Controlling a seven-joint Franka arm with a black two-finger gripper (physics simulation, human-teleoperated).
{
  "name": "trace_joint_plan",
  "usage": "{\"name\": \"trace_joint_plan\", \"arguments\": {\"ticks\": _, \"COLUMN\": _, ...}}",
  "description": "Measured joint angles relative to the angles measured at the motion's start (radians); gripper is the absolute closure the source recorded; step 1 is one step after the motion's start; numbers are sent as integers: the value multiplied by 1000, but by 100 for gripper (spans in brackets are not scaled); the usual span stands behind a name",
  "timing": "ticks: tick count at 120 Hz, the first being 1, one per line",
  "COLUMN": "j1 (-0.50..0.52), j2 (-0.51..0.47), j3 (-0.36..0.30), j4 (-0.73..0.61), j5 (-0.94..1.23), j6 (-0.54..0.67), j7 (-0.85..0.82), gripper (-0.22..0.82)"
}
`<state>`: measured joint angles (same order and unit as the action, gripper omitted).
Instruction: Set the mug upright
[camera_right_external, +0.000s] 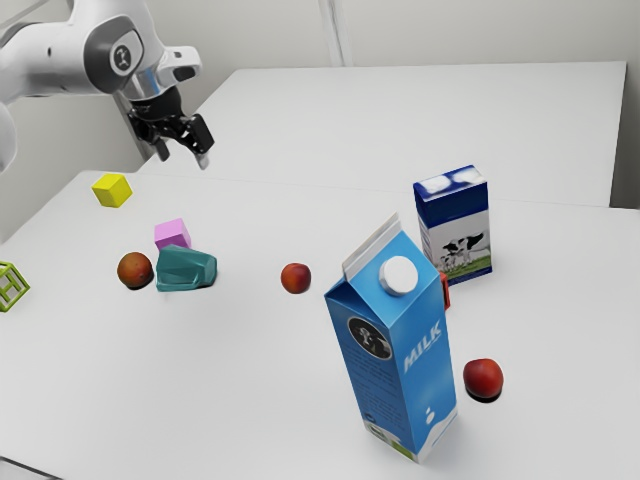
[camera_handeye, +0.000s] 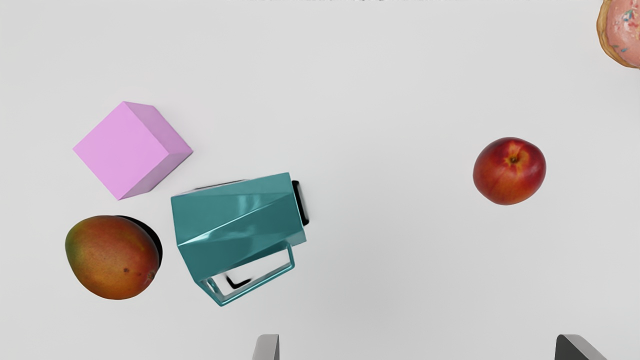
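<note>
Faceted glossy teal mug (camera_handeye: 240, 225) lies sideways; black two-finger gripper (camera_right_external: 183, 156) is wide open, empty.
Probably stiff, slippery; best pinched across its middle.

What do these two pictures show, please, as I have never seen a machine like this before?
The machine is a white robot arm with a black two-finger tool. The exterior view comes from a camera beside the arm; the wrist view comes from one on the arm's hand, looking down.

On the white table lie a teal mug, tipped on its side, a pink cube, a mango, a yellow cube, two milk cartons, red fruits and a partly visible doughnut. The tool is open above the table, holding nothing.
</note>
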<state>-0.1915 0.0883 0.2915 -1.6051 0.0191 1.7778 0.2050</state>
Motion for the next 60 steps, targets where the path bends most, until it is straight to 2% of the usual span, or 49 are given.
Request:
{"name": "trace_joint_plan", "arguments": {"ticks": 15, "j1": 11, "j2": -3, "j3": -1, "j4": -24, "j5": -8, "j6": 19, "j7": 12, "gripper": 0}}
{"name": "trace_joint_plan", "arguments": {"ticks": 23, "j1": 20, "j2": -1, "j3": 19, "j4": -44, "j5": -40, "j6": 28, "j7": 24, "gripper": 0}}
{"name": "trace_joint_plan", "arguments": {"ticks": 43, "j1": 128, "j2": 19, "j3": 32, "j4": -74, "j5": -136, "j6": 38, "j7": 78, "gripper": 0}}
{"name": "trace_joint_plan", "arguments": {"ticks": 60, "j1": 173, "j2": 69, "j3": 30, "j4": -75, "j5": -201, "j6": 33, "j7": 143, "gripper": 0}}
